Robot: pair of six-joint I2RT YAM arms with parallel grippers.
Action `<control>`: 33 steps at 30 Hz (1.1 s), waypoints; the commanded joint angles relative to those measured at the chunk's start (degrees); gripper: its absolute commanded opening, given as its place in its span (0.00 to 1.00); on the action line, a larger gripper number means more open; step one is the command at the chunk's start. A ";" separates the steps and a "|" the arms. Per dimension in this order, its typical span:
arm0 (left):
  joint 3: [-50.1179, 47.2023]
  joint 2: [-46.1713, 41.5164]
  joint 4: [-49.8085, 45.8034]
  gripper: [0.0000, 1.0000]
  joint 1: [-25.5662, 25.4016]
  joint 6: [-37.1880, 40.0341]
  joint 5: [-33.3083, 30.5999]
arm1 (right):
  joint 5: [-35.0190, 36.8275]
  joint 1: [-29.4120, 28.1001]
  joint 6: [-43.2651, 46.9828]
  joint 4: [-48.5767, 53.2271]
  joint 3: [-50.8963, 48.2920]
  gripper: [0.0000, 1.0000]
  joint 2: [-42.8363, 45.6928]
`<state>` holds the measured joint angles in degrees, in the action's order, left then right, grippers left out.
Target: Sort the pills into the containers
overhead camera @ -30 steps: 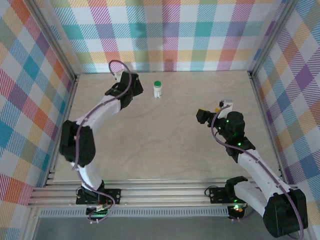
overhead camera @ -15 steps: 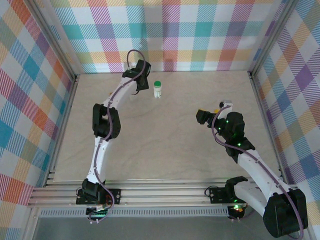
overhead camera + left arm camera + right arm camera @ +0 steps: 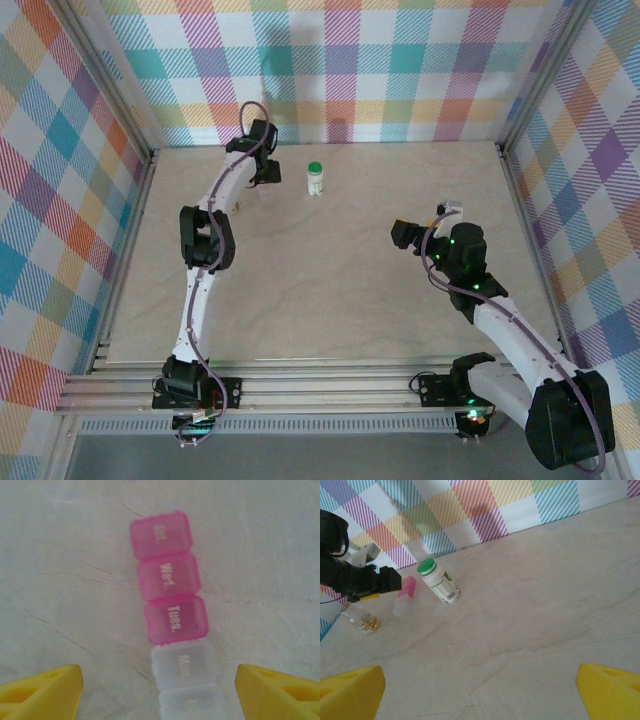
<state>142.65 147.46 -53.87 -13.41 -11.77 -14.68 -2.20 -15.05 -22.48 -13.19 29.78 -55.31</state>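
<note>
Two arms share the pale surface [image 3: 330, 290]: the left arm [image 3: 205, 240] reaches toward the far side, left of centre, and the right arm [image 3: 500, 320] sits at mid-right. The left gripper [image 3: 157, 675] hangs over the strip [image 3: 172, 605] with its yellow fingers spread wide. The strip's clear near end lies between them, apparently untouched, so it grasps nothing. The right gripper [image 3: 480, 680] is likewise spread wide and empty, well apart from everything. A white bottle [image 3: 439, 583] with a green cap stands upright just beside the strip. The strip lies flat: three pink compartments marked Sat, Wed and Tues, then clear ones, one marked Mon, all lids apparently closed. Near it, on the side away from the bottle, lies a small clear vial [image 3: 361, 618] with yellowish bits inside, likely the pills. The strip looks like light, stiff, smooth plastic, so it would probably skid if nudged from one side. It is best pinched squarely across its narrow width, on both long edges near the middle. The lids look thin and likely need a gentle lift at the lip.
</note>
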 commanded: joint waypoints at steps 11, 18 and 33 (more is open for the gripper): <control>4.52 6.43 -4.74 0.76 -0.32 3.68 2.46 | -0.41 -0.34 -1.34 -0.61 0.06 0.99 -0.77; 4.55 7.19 -4.82 0.56 -0.32 4.32 3.76 | -0.28 -0.33 -1.33 -0.61 0.01 0.99 -0.49; -6.66 -4.91 -0.82 0.31 -1.35 2.28 0.97 | -0.58 -0.33 -1.33 -0.26 0.22 0.99 -0.97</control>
<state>139.57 149.75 -54.81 -14.26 -8.14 -11.60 -2.22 -15.05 -23.18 -13.17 29.78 -56.42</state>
